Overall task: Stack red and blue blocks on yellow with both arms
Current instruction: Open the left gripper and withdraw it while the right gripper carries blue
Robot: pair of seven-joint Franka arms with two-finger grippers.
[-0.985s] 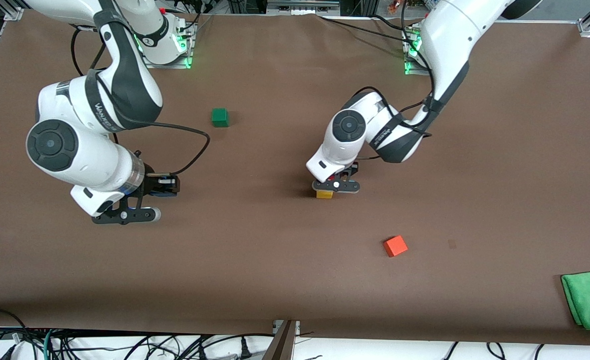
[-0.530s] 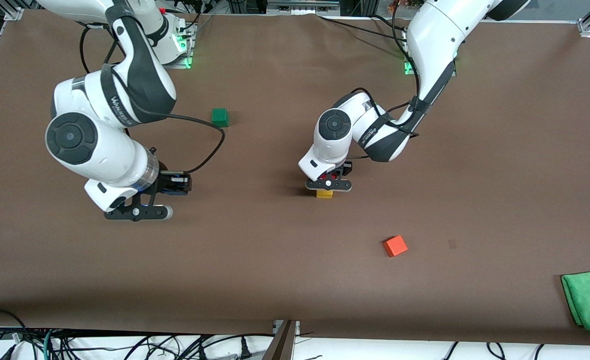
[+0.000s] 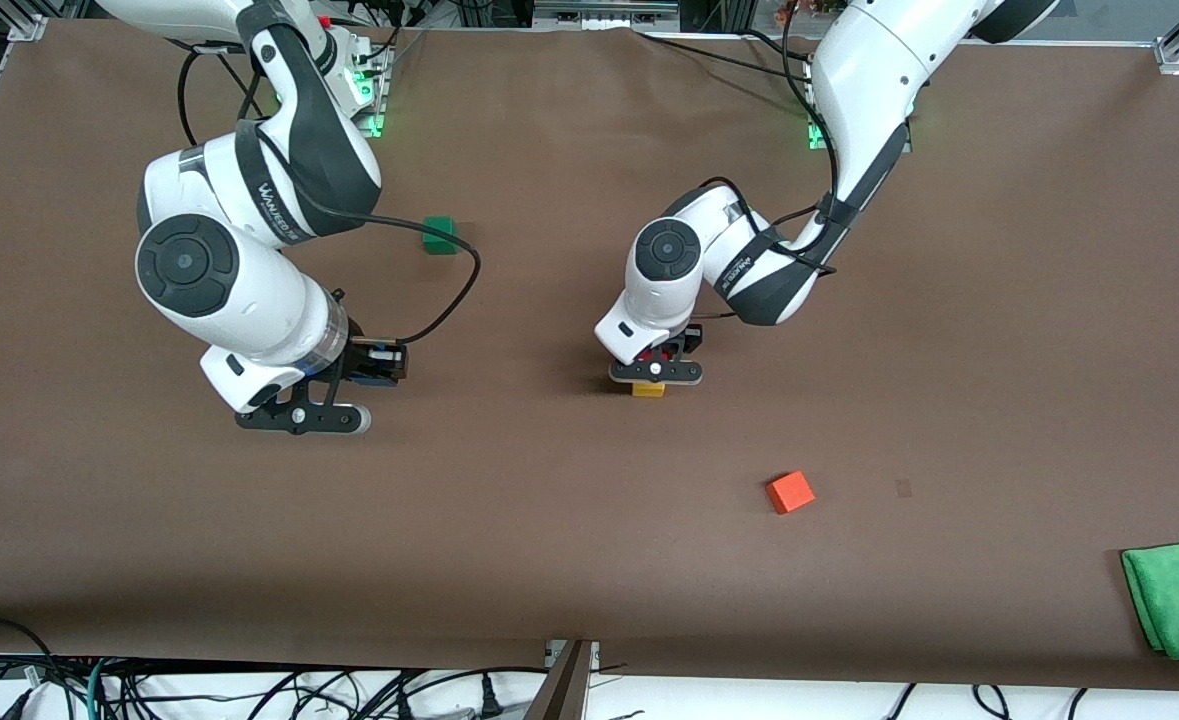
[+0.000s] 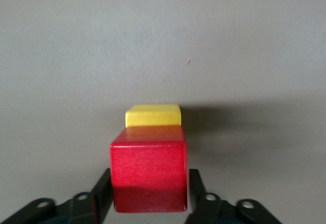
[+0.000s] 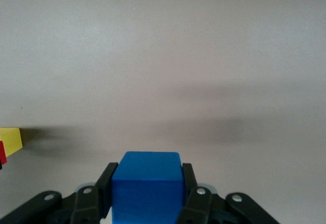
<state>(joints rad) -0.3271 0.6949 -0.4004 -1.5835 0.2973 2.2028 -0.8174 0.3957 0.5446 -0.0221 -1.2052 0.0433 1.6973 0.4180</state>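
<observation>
Red block (image 4: 148,169) being released on yellow (image 4: 153,115), blue block (image 5: 146,192) in right fingers (image 5: 107,188)

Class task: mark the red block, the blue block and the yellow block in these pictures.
red block (image 4: 148,170): left wrist view, its facing side, between the fingers.
blue block (image 5: 147,188): right wrist view, its facing side.
yellow block (image 4: 153,115): left wrist view, its visible face.

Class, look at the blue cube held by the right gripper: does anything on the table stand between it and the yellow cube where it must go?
No table object does. The right gripper holds the blue cube; but the left gripper is letting go of the red cube on the yellow cube.
</observation>
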